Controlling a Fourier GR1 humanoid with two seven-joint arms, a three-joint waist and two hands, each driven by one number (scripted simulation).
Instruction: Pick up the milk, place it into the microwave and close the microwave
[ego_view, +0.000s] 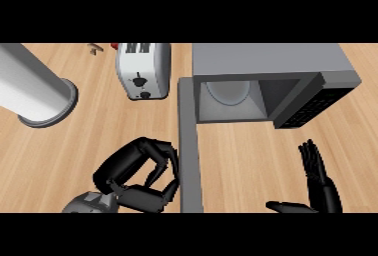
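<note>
Since no milk carton shows anywhere on the pale wooden desk (251, 160), the step in hand is judged to be closing the grey box-shaped microwave (266, 57), whose cavity mouth faces 6 o'clock. Only a white round turntable plate (229, 92) shows inside. Whether the carton stands deeper under the roof cannot be told, nor can its long axis or facing. The flat grey microwave door (190, 165) stands open, its long axis running 12 to 6 o'clock, hinge end at 12, free edge at 6. The black left hand (144, 197), fingers curled round nothing visible (wood shows through the loop), lies just beside the door's 9 o'clock face. To close well, push near the free edge toward 3 o'clock and follow the arc round. The black right hand (319, 182) rests straight-fingered at 4 o'clock, possibly near that sweep.
</note>
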